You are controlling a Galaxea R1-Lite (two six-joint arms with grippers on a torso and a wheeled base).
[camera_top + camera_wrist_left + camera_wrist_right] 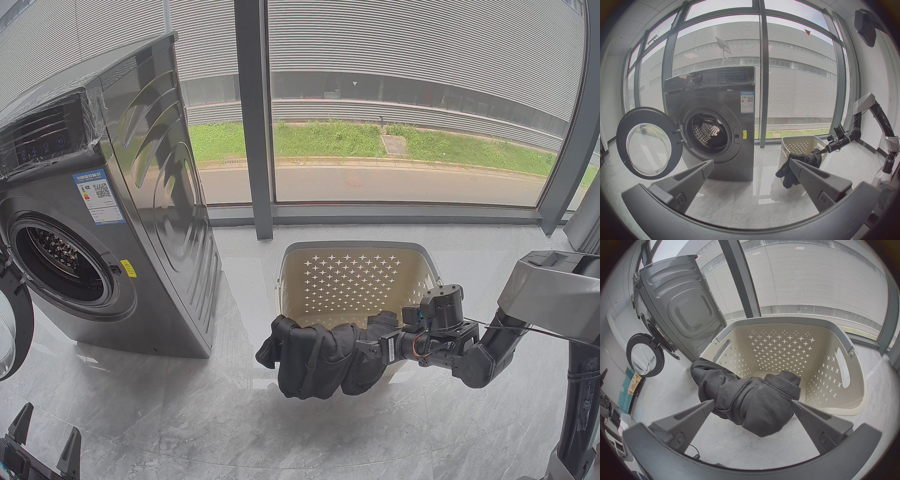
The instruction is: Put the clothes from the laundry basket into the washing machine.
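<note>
The right tool is spread open at a thick bunch of the dark garment, not yet clamping it. The garment hangs over the near rim of the laundry basket, its long axis running sideways toward the robot's left. The washing machine stands well apart on that same left side, with its door swung open and its drum opening facing the robot, so the carry likely goes leftward. The left tool sits low and nearer the machine, spread and holding nothing.
</note>
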